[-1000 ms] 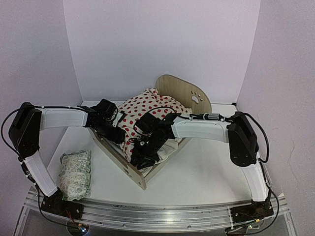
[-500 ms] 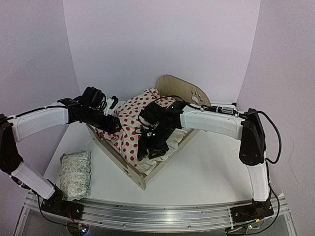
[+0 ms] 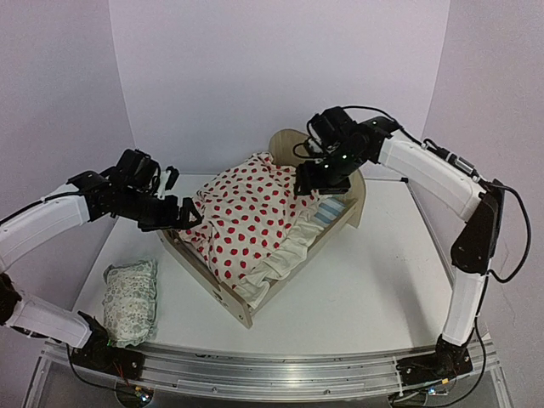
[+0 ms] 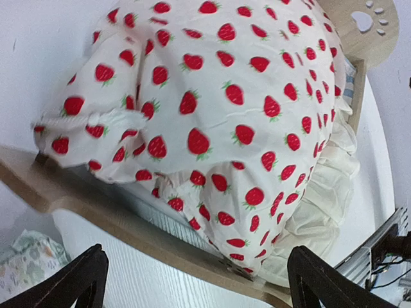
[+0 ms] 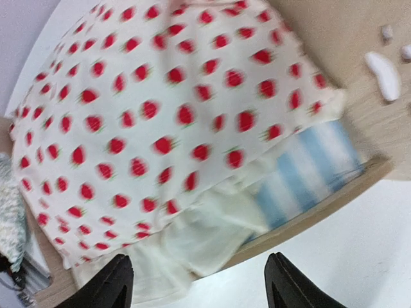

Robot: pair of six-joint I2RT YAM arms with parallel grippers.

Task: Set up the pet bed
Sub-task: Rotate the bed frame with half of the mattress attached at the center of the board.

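Red-dotted blanket [image 3: 255, 217] in pet bed [image 3: 223, 297]

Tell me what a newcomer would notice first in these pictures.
A cream blanket with red strawberries is heaped over the pet bed at mid-table, leaving a strip of blue-striped mattress bare by the headboard. A small green-patterned pillow lies apart on the table's near left. The left gripper and right gripper hover near it, fingers open, empty.
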